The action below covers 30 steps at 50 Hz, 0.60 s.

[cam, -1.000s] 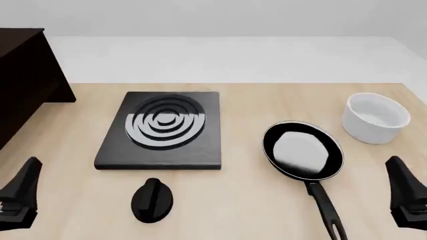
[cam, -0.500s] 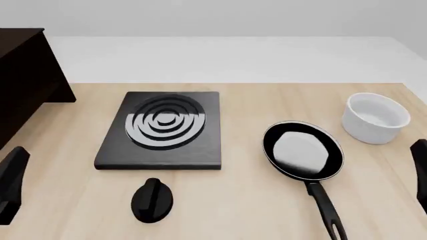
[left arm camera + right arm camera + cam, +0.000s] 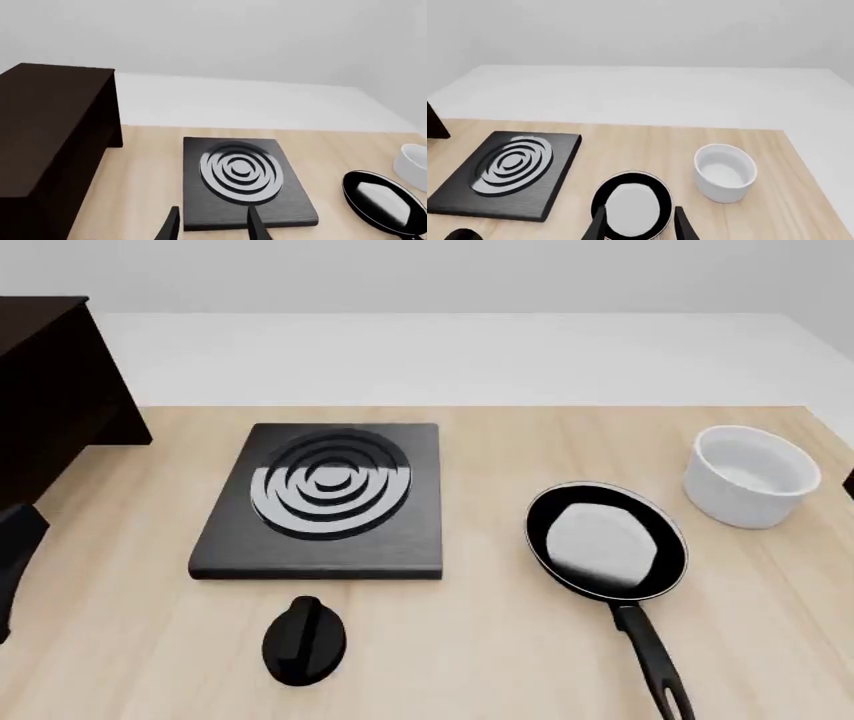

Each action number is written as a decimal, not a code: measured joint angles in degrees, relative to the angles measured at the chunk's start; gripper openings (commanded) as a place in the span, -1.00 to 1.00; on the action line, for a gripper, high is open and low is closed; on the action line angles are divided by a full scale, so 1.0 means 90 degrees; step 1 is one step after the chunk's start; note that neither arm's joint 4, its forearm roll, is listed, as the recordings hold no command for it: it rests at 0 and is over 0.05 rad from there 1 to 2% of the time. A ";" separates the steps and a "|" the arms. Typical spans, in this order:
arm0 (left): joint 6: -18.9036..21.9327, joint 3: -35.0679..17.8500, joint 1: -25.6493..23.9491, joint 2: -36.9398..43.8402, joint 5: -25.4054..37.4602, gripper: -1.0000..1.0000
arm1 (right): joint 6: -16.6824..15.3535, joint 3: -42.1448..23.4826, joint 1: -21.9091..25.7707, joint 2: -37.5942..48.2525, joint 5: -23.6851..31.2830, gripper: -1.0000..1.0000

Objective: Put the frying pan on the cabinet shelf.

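Nearer my right gripper (image 3: 635, 227), fingers apart, the frying pan (image 3: 606, 538) points its handle back toward me; left gripper (image 3: 210, 227) likewise apart.

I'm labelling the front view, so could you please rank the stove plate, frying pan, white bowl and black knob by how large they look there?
1. Stove plate.
2. Frying pan, counting its long handle.
3. White bowl.
4. Black knob; it lies nearer the camera, yet looks smallest.
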 measured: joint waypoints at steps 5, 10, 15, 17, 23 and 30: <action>-0.0047 -0.0290 -0.0111 0.0367 0.0004 1.00 | 0.0247 -0.0530 0.0226 0.0438 0.0658 1.00; -0.0149 -0.0494 -0.0177 0.0666 -0.0059 1.00 | 0.0624 -0.0955 0.0526 0.0883 0.1285 1.00; -0.0269 -0.0565 -0.0171 0.0727 -0.0035 1.00 | 0.0911 -0.1140 0.0868 0.1322 0.1798 1.00; -0.0300 -0.0560 -0.0171 0.0697 0.0000 1.00 | 0.1034 -0.1174 0.1001 0.1476 0.1978 1.00; -0.0359 -0.0613 -0.0202 0.0664 0.0069 1.00 | 0.1114 -0.1187 0.1249 0.1945 0.2428 1.00; -0.0385 -0.0678 -0.0266 0.0638 0.0130 1.00 | 0.1025 -0.0942 0.1267 0.2413 0.2526 1.00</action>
